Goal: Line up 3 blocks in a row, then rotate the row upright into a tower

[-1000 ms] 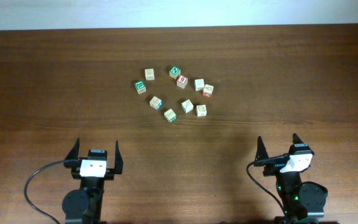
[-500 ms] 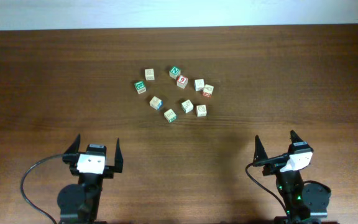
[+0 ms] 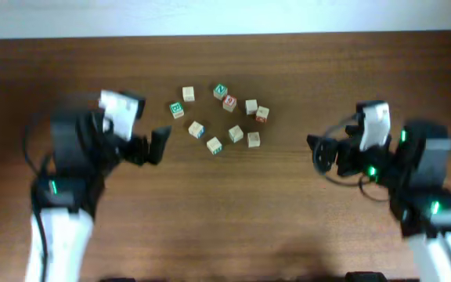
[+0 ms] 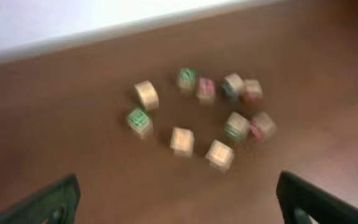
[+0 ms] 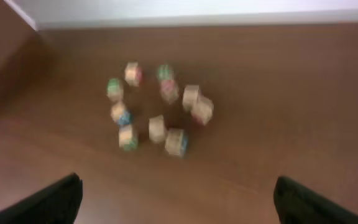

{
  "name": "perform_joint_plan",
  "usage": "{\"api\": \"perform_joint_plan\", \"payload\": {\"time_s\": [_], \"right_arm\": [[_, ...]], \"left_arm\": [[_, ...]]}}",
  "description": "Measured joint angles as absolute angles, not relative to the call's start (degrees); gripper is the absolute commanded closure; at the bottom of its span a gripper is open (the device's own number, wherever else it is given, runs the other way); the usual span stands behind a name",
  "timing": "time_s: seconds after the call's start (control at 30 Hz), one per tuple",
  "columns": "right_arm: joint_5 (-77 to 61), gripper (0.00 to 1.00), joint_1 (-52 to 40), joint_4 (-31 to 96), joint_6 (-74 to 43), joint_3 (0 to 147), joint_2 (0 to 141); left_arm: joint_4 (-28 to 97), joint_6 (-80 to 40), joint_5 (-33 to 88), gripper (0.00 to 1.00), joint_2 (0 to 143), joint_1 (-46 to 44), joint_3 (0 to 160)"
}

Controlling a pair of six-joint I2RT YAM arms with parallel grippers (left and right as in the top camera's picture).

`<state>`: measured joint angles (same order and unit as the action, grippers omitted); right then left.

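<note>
Note the blocks [image 3: 236, 134] lying in a loose ring on the far half of the tabletop, about midway between its left and right edges. Count ten, none stacked, a few touching or nearly so. Pick out pale faces with thin coloured print among them, plus a green-faced cube [image 3: 221, 92] and a red-faced cube [image 3: 229, 103] on the ring's far side. Cannot read most letters in any view.

Record the left gripper [image 3: 147, 146] near the ring's left side, spread fully and holding nothing. Record the right gripper [image 3: 325, 153] farther off to the right, likewise wide open and empty.

Judge as light, rigid wooden cubes, smooth-sided and not fragile. Expect skidding or nudged neighbours if caught off-centre. Take by two opposite side faces from above, starting with an outer pale block with free flanks.

From overhead, see both arms and their spacing to the ring. From the left wrist, see only fingertips [image 4: 55, 200] at the lower corners and the ring ahead, blurred. From the right wrist, much the same from the other side, with side faces that overhead hides.
</note>
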<state>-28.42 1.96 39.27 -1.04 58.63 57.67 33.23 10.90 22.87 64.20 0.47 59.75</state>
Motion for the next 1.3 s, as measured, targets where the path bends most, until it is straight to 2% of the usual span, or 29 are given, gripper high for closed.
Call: {"api": "perform_joint_plan", "payload": {"time_s": [0.1, 0.2, 0.3, 0.4, 0.47, 0.53, 0.6, 0.67, 0.73, 0.87, 1.1, 1.23, 1.3], "right_arm": [[-29.34, 0.02, 1.54, 47.27, -1.08, 69.06, 69.65], [-29.45, 0.02, -4.80, 51.16, -1.08, 80.47, 82.98], [-29.47, 0.02, -9.82, 50.13, -1.08, 83.59, 90.52], [-29.50, 0.01, -10.98, 47.51, -2.28, 83.81, 95.31], [-29.50, 0.14, -10.96, 47.05, -3.77, 83.85, 97.86], [-29.28, 0.16, -10.98, 46.19, -4.99, 83.85, 99.85], [-25.23, 0.18, -11.94, 45.76, -7.84, 83.88, 101.69], [-19.05, 0.25, -14.52, 45.74, -10.74, 83.90, 102.96], [-13.87, 0.25, -17.56, 44.95, -12.38, 83.90, 104.20], [-8.84, 0.31, -21.47, 42.96, -16.08, 84.18, 109.32], [-7.75, 0.37, -21.85, 41.25, -18.48, 84.20, 117.32], [-7.70, 0.48, -22.09, 39.88, -18.87, 84.23, 117.73], [-7.68, 0.50, -22.39, 39.42, -18.96, 84.23, 117.73]], "left_arm": [[48.29, 10.85, 25.65, 0.01, 80.31, 0.51, 80.12], [51.88, 10.87, 26.41, 0.01, 88.79, 0.51, 89.30], [52.64, 10.87, 26.13, 0.01, 90.63, 0.51, 89.73], [57.01, 10.90, 26.20, 0.01, 90.65, 0.51, 89.91], [59.20, 10.87, 26.22, 0.01, 90.65, 0.51, 89.91], [59.18, 10.87, 26.20, 0.02, 90.65, 0.51, 89.91], [59.18, 10.90, 26.20, 0.11, 90.65, 0.51, 89.91], [59.22, 10.17, 25.61, 0.16, 90.65, 0.51, 89.91], [59.27, 7.75, 22.35, 0.13, 90.65, 0.51, 89.91], [59.37, -0.60, 12.34, 0.10, 90.65, 0.51, 89.91], [59.37, -3.11, 9.32, 0.08, 90.65, 0.51, 89.91], [59.37, -3.27, 8.29, 0.05, 90.65, 0.51, 89.91], [59.37, -3.33, 8.08, 0.00, 90.65, 0.51, 89.91]]}}
